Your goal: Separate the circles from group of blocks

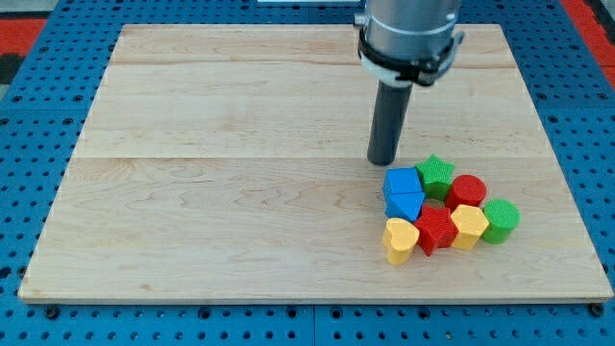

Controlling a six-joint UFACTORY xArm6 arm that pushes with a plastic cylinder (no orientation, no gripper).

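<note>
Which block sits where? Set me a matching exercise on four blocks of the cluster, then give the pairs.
Column one:
1. green star
2. yellow heart
3. green circle
4. blue block

Column two:
A. the cluster's right end
B. the cluster's top, right of my tip
C. just below my tip
D. the cluster's bottom left corner

Pairs: 1-B, 2-D, 3-A, 4-C
</note>
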